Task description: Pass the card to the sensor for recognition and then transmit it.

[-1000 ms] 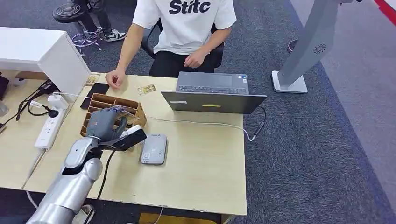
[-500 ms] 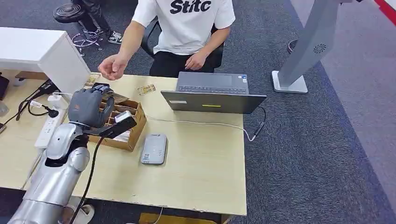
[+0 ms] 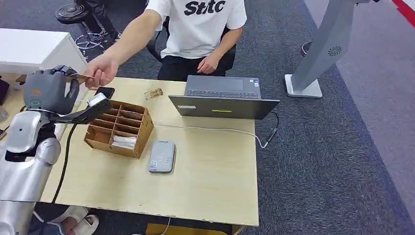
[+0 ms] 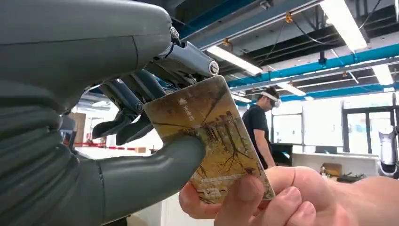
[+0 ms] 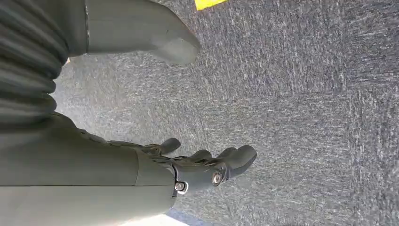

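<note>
My left hand (image 3: 49, 90) is raised over the table's far left corner and pinches a yellow-brown picture card (image 3: 79, 76) between thumb and fingers. In the left wrist view the card (image 4: 211, 136) sits under my thumb (image 4: 155, 165). A person's fingers (image 4: 254, 197) grip its other end. That person's hand (image 3: 100, 71) reaches across from the far side of the table. The grey card sensor (image 3: 161, 155) lies flat mid-table, well apart from the card. My right hand (image 5: 188, 172) hangs over grey carpet, fingers apart and holding nothing.
A wooden divided box (image 3: 120, 128) stands between my left hand and the sensor. An open laptop (image 3: 222, 98) with a cable sits at the far right. A second card (image 3: 153, 93) and a dark phone (image 3: 104, 92) lie near the far edge. A white box (image 3: 44, 51) stands at the left.
My left hand rose from beside the sensor and swung up and to the far left with the card. The person's hand lifted off the table and took hold of the card's free end.
</note>
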Controlling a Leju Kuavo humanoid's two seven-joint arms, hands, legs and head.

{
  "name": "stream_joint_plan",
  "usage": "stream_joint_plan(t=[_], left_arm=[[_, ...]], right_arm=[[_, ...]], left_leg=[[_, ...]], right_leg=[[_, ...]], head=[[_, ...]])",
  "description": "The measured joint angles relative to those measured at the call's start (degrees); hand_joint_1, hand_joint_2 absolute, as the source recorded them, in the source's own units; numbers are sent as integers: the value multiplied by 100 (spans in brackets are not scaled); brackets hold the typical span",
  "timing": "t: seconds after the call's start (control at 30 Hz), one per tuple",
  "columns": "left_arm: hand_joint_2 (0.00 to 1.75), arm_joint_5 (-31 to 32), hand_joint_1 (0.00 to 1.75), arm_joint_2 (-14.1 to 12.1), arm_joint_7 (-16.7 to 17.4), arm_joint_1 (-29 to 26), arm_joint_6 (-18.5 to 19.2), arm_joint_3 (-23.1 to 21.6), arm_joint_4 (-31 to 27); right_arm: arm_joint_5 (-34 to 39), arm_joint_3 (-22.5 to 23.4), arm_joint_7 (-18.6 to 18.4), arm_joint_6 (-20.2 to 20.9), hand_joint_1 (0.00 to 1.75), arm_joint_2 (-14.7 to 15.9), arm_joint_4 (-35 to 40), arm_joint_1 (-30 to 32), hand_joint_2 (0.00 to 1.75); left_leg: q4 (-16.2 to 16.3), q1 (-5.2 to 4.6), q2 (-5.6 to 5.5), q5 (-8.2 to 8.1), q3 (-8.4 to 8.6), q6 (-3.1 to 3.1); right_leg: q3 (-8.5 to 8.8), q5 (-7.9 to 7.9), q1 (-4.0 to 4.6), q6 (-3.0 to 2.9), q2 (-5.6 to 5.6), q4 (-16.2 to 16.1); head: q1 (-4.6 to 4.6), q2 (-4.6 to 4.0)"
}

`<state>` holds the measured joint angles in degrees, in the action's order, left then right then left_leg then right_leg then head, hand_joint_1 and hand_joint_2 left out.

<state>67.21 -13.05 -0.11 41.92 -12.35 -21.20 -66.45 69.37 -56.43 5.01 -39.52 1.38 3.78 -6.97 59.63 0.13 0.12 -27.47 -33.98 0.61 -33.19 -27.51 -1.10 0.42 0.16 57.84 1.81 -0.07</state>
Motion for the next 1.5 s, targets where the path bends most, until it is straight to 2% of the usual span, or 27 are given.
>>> stream_joint_plan(t=[0.13, 0.17, 0.33, 0.5, 0.53, 0.63, 0.87, 1.23, 1.5], left_arm=[[175, 164, 175, -46, 0, 95, -2, 2, 2], [175, 186, 23, -50, 0, 103, -17, 2, 4], [175, 312, 23, -41, 11, 49, -369, 2, 4], [175, 341, 23, -33, 11, 18, -409, 2, 4], [175, 341, 0, -31, 11, 18, -411, 2, 4], [175, 339, 0, -28, 11, 13, -442, 4, 4], [175, 494, 0, 85, 9, -189, -859, 50, -2], [175, 874, 0, 253, 2, -594, -682, 50, -197], [175, 924, 0, 310, 9, -711, -372, 48, -236]], right_arm=[[11, -24, 15, 0, 0, 0, 0, -3, 175], [20, -24, 15, 0, 0, 0, 0, -2, 175], [81, -39, -15, 0, 0, 0, 0, -4, 175], [83, -70, -20, 0, 0, 0, 0, -5, 175], [83, -72, -20, 0, 0, 0, 0, -5, 175], [85, -81, -20, 0, 0, 0, 0, -6, 175], [109, -129, -50, 0, 0, -7, 0, -9, 175], [249, -157, -42, 0, 0, -24, 0, -7, 175], [308, -166, -33, 0, 0, -31, 0, -7, 175]], left_leg=[[0, -1, 6, -1, 0, 0], [0, -1, 7, -2, 0, 1], [-1, -1, 5, -3, -1, 2], [-1, 0, 4, -2, -2, 2], [-1, 0, 4, -2, -3, 2], [-1, 0, 4, -1, -2, 2], [0, -2, 4, -2, -2, 2], [0, -1, 5, -2, -2, 2], [0, -1, 5, -2, -2, 2]], right_leg=[[-2, 0, 0, 0, 6, 0], [-4, 0, -1, 0, 7, 0], [-5, -1, 0, 0, 5, 0], [-5, -1, 0, 0, 4, 0], [-5, 0, 0, 0, 4, 0], [-4, 0, 0, 0, 4, 0], [-4, 0, -1, 1, 4, -1], [-5, 0, 0, 1, 5, -1], [-5, 0, -1, 1, 4, -1]], head=[[-2, 0], [0, 0], [0, 0], [0, 0], [0, 0], [0, 0], [-2, 0], [-2, 0], [-2, 0]])
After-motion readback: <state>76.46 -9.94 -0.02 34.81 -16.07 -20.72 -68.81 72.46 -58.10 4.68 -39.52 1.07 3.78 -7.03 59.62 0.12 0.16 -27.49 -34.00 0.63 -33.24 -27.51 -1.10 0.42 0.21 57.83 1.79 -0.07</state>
